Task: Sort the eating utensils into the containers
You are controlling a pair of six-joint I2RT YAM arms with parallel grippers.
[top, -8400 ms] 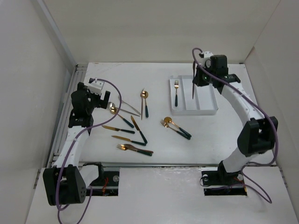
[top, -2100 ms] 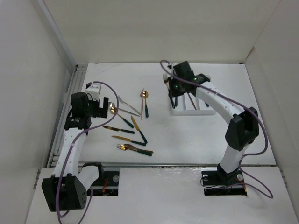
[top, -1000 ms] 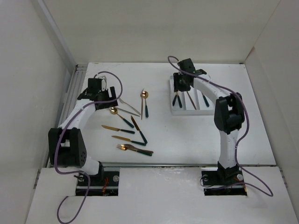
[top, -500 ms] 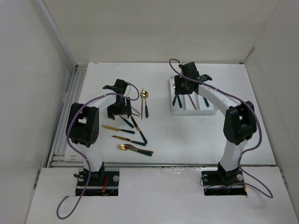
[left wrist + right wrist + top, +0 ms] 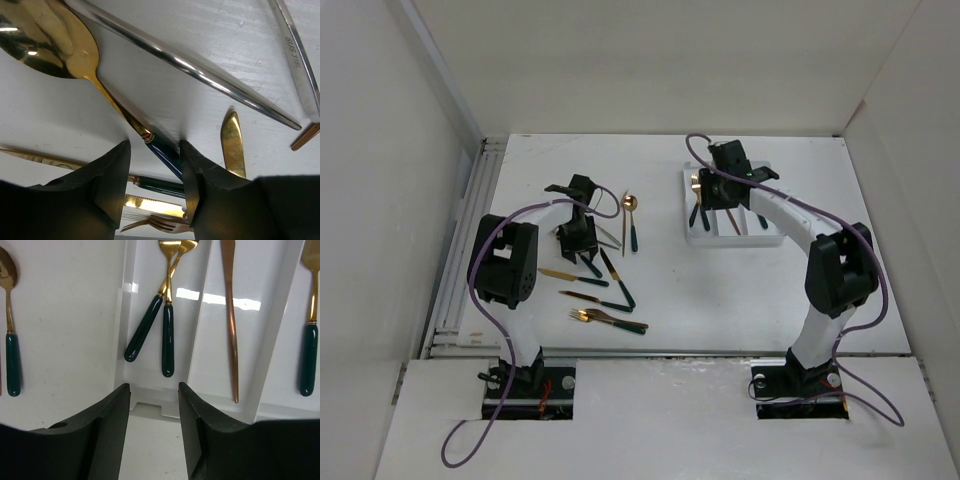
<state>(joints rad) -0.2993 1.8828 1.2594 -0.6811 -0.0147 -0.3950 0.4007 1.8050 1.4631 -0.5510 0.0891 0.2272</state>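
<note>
Our left gripper [image 5: 153,150] straddles the spoon [image 5: 55,42], nothing clamped.
We see its jaws parted across the spoon neck, bowl at 10 o'clock; right gripper [image 5: 154,395] spread, empty, tray [image 5: 199,345] forks [image 5: 168,342] at 12 o'clock.

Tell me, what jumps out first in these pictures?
Gold and dark-green cutlery lies scattered at left, where the left hand stands open astride the handle of a gold spoon. At the back right, the open right hand hangs over a white tray holding a few pieces.
</note>
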